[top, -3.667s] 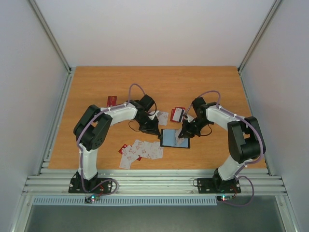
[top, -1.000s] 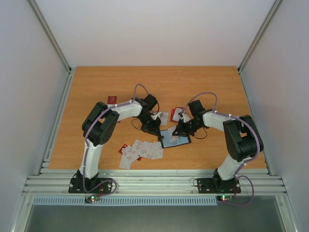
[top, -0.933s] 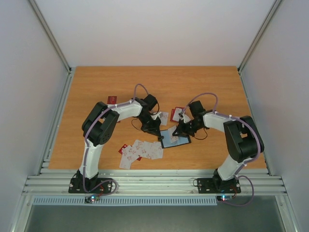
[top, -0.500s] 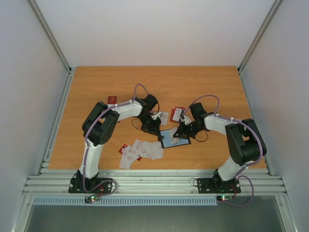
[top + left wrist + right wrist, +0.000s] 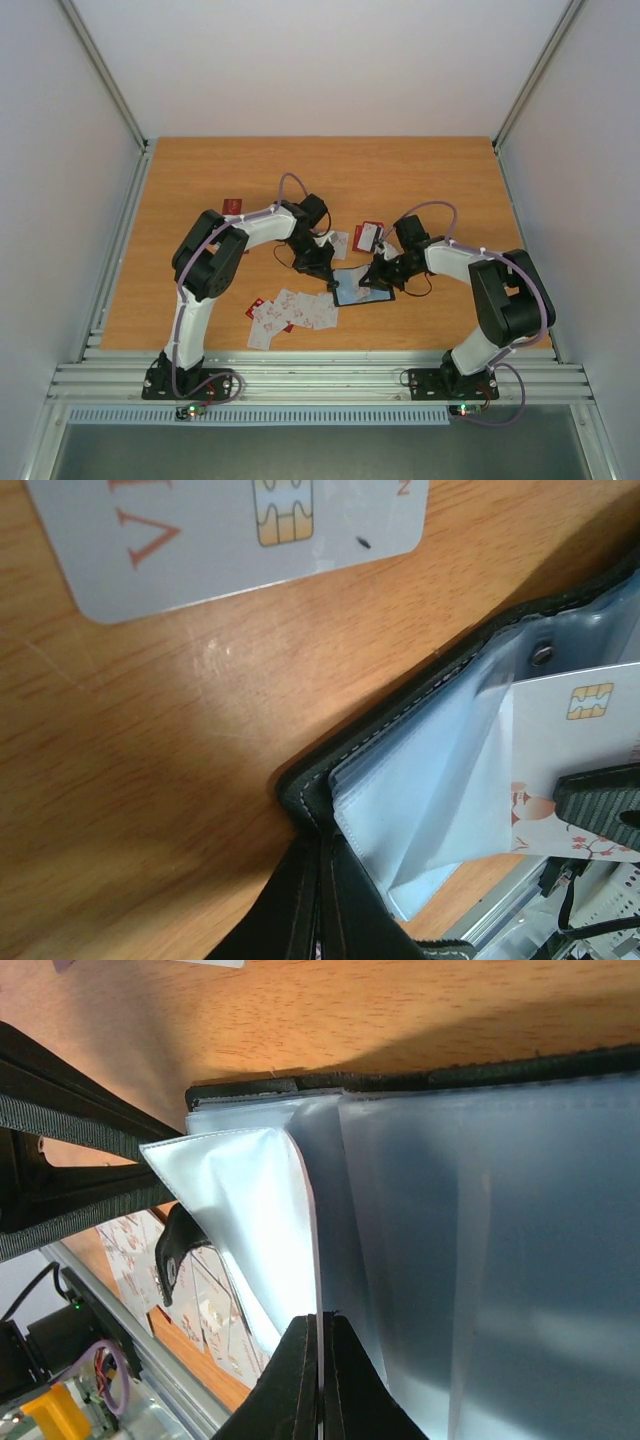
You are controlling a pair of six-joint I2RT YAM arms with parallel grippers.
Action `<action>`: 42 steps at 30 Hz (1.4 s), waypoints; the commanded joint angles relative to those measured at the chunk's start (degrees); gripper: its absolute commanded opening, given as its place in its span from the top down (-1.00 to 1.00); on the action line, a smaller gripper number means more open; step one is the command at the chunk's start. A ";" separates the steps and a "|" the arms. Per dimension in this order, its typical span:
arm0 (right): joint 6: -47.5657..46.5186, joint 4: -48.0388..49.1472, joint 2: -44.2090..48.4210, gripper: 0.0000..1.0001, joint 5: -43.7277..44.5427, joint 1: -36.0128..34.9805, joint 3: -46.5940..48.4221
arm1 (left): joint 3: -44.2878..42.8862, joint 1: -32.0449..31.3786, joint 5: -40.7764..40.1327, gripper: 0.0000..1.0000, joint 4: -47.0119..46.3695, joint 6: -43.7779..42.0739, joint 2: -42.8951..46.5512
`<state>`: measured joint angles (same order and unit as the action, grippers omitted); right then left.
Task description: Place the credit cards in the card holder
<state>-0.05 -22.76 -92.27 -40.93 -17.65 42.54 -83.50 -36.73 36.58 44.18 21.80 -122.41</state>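
As left end effector point(image 5: 318, 852) still grips card holder point(image 5: 410, 810) | right end effector point(image 5: 320, 1328) grips card point(image 5: 580, 742)

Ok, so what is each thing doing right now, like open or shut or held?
card holder: open, pale inside showing.
left gripper: shut on the card holder's black edge.
right gripper: shut on the white card.
white card: held over the holder's inside.
loose cards: lying flat, untouched.

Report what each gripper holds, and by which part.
Left gripper pinches the card holder by its black cover edge. Right gripper pinches a white card by one edge.
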 commanded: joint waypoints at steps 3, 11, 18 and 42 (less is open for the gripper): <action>-2.57 -0.07 -4.48 0.98 -2.95 -0.72 0.62 | -1.47 -0.53 -0.96 0.90 -2.10 -0.15 -2.48; -5.31 -0.10 -5.91 0.97 -7.61 -0.81 2.38 | -1.75 -0.54 -0.82 0.90 -1.50 -0.66 -2.46; -5.77 -4.09 -7.87 0.93 -6.86 -0.87 4.41 | -2.01 -0.54 -0.79 0.90 -1.47 -0.71 -2.66; -6.36 -19.51 -2.63 0.41 4.35 -1.76 10.94 | -1.37 -0.50 -1.14 0.90 -2.26 -0.58 -1.62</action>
<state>-5.93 -40.45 -94.80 -38.02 -18.15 52.66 -84.53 -36.84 36.60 43.94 21.78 -123.04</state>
